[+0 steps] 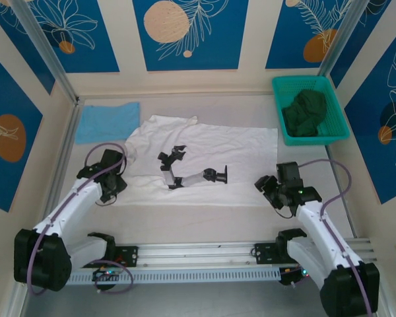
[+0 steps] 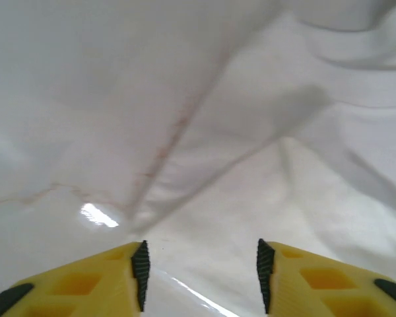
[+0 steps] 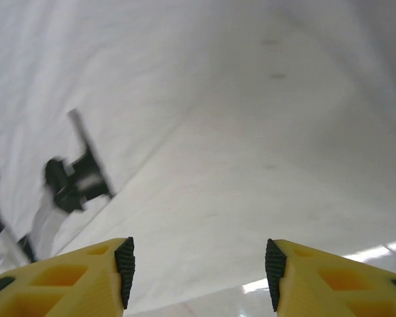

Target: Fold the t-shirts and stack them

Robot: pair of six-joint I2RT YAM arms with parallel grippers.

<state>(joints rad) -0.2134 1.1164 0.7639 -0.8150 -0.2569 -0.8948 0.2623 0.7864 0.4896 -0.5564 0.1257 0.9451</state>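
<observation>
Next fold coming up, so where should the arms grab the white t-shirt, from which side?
I'd pinch the white t-shirt at its near corners, coming from the near side. It lies flat with a straight near edge, and the open left gripper and right gripper sit beside those corners.

white t-shirt [image 1: 251, 153] with black prints [image 1: 193, 177]; light-blue t-shirt [image 1: 107, 121]; teal basket [image 1: 313, 140].

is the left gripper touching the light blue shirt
Apart: the top view shows a strip of table between the left gripper and the light-blue t-shirt.
</observation>
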